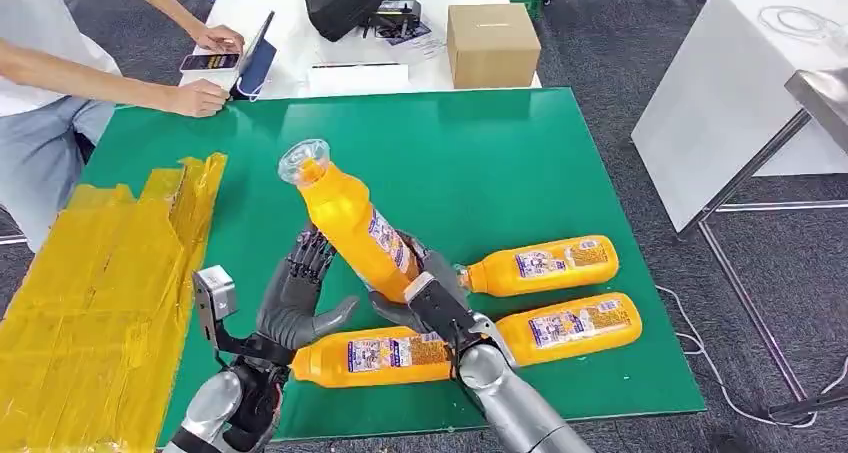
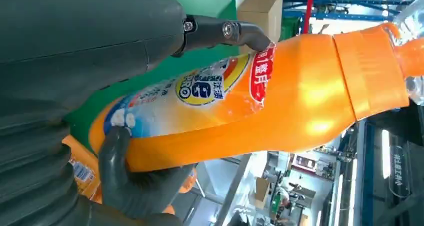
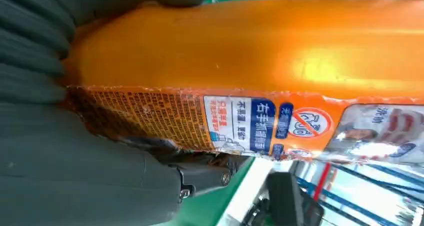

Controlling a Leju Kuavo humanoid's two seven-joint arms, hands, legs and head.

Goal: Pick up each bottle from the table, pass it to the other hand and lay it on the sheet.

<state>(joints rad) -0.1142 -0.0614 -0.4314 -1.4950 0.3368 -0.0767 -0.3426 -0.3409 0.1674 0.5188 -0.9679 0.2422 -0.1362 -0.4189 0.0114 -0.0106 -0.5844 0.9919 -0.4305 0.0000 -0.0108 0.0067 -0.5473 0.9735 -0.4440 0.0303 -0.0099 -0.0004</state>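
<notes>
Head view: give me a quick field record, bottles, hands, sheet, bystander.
held bottle: orange bottle, tilted, clear cap end up, above the green table
right hand: grips the bottle's lower body
left hand: fingers spread beside the bottle, thumb and a fingertip touching it in the left wrist view
bottles on table: three lying flat
yellow sheet: no bottles on it
person: hands at the white table

Head view: from high up, facing forward and down over the green worktop (image 1: 520, 163). Both wrist views: pressed very close against the same raised orange plastic bottle with printed label (image 1: 355, 228) (image 2: 280, 101) (image 3: 260, 51), also central from above.
</notes>
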